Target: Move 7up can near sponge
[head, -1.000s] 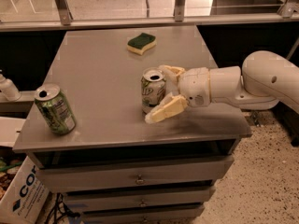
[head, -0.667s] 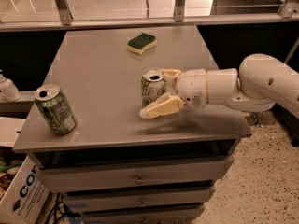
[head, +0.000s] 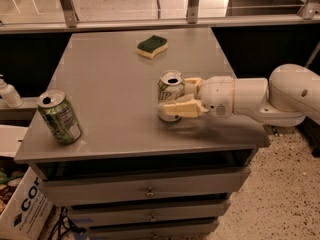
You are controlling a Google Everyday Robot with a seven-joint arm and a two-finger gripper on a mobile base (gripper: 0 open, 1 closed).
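My cream-coloured 2-finger gripper (head: 176, 95) sits low over the near-right part of the table, reaching in sideways, and it is closing around the 7up can (head: 168, 91), a small pale silver aluminium can with green lettering and an open silver top. 1 finger (head: 181, 108) lies across the can's lower front and the other (head: 193, 81) is at its far side near the rim. The can stands upright on the tabletop between them. Behind the gripper, my thick white arm (head: 260, 96) stretches out past the table's edge.

Beyond the gripper, towards the far edge of the table, lies the sponge (head: 152, 46), a small wavy-edged block with a dark green top over pale yellow foam, well apart from the can I am closing on.

Out past my fingertips, near the opposite front corner, a darker all-green patterned soda can (head: 60, 116) stands alone with a slight lean.

All of this rests on a flat grey metal table (head: 110, 79) with 3 drawers (head: 145, 188) under its front. Farther that way, off the table, stand a small white bottle (head: 9, 94) and, lower down, a white cardboard box (head: 22, 209).
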